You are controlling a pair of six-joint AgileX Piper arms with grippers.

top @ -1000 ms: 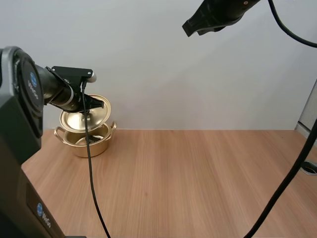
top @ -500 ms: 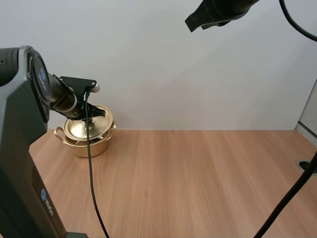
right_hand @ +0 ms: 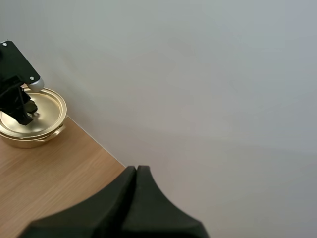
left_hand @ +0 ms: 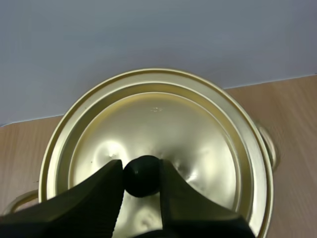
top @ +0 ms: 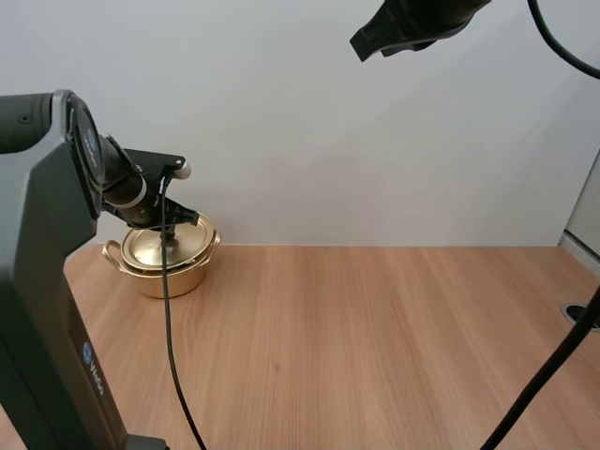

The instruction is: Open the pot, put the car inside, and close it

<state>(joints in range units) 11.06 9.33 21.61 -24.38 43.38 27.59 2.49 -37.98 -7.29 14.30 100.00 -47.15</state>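
A golden pot (top: 167, 272) with two side handles stands at the table's far left. Its golden lid (top: 165, 246) sits tilted on the rim and covers most of the inside. My left gripper (top: 170, 228) is over the lid, its fingers (left_hand: 101, 186) shut on the lid's black knob (left_hand: 142, 175). My right gripper (top: 367, 47) hangs high above the table, well to the right of the pot, with its fingers (right_hand: 132, 191) shut together on nothing. From the right wrist view, the pot (right_hand: 30, 134) and the left gripper (right_hand: 19, 106) on its lid show far off.
The wooden table (top: 356, 337) spreads wide to the right of the pot and toward the front. A pale wall (top: 309, 141) rises just behind the pot.
My left gripper has lowered the lid from above the pot down onto the rim. The right arm shifted slightly, staying high.
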